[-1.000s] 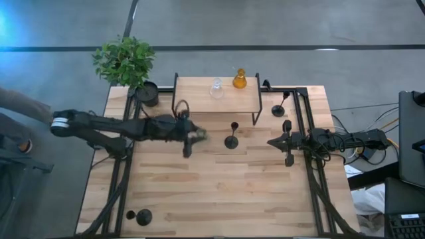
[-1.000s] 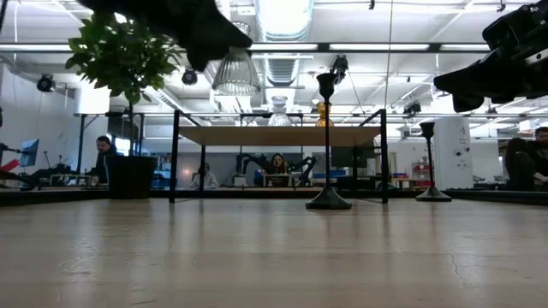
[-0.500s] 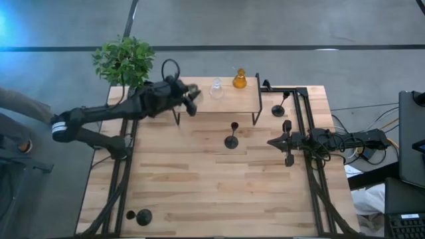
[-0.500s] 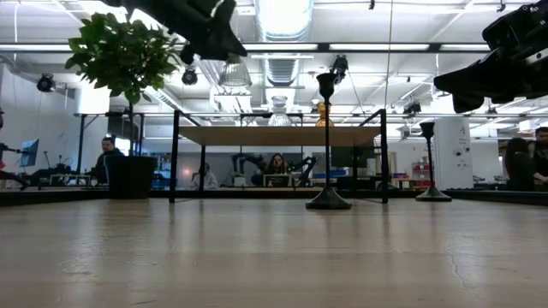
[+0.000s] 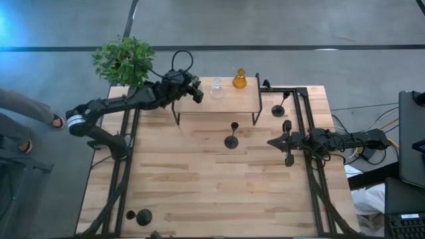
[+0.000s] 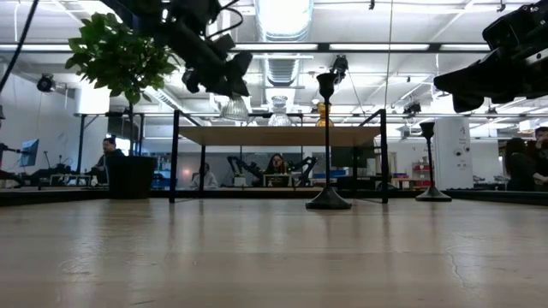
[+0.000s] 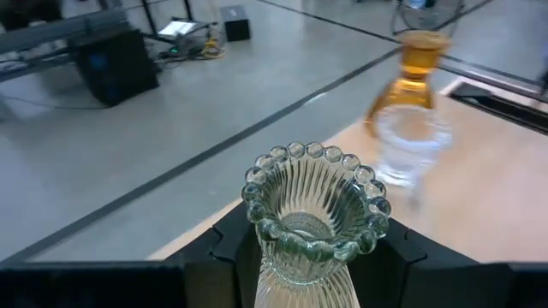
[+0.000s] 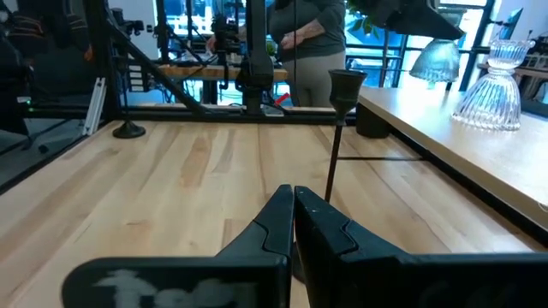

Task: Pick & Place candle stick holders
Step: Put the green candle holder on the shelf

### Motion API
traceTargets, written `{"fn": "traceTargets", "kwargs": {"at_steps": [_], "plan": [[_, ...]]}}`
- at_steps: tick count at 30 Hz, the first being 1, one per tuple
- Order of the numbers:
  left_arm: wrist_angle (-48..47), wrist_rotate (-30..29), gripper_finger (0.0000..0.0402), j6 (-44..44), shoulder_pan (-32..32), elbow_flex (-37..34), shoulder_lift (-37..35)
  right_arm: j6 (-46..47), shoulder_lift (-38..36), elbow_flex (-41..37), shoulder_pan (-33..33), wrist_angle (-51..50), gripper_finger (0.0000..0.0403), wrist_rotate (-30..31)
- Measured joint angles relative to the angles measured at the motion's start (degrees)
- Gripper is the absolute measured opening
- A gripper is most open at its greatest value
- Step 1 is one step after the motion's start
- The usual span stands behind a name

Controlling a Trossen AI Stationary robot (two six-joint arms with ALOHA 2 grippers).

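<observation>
Left gripper (image 5: 197, 92) just swung up from mid-desk (image 5: 199, 179) and now hangs over the shelf (image 5: 229, 101), clamped on the olive-green glass holder (image 7: 312, 218) beside the clear holder (image 5: 216, 88) and amber holder (image 5: 240, 79). Drop-off looks close. Right gripper (image 5: 288, 141) sits closed, empty, at the desk's right side.

shelf (image 5: 229, 99): two glass holders (image 5: 217, 88) on top | black holder (image 5: 231, 141) before it

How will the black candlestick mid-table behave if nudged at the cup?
Likely tippy: the black candlestick has a thin tall stem over a small disc base, so a push at the cup has leverage. Probably stiff, not floppy; the stem stands straight in the low view. It may pivot or slide on the smooth wooden table.
</observation>
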Motion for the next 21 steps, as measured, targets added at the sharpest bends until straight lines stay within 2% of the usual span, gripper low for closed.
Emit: {"fn": "traceTargets", "kwargs": {"at_steps": [11,21], "plan": [[5.0,-0.5,0.0142,-2.3,4.3,-0.4,3.2,0.3,0.0,0.0,0.0,0.0,0.0008,0.0],[5.3,-5.0,0.0142,-3.7,5.7,-0.5,3.2,0.1,0.0,0.0,0.0,0.0,0.0008,0.0]]}}
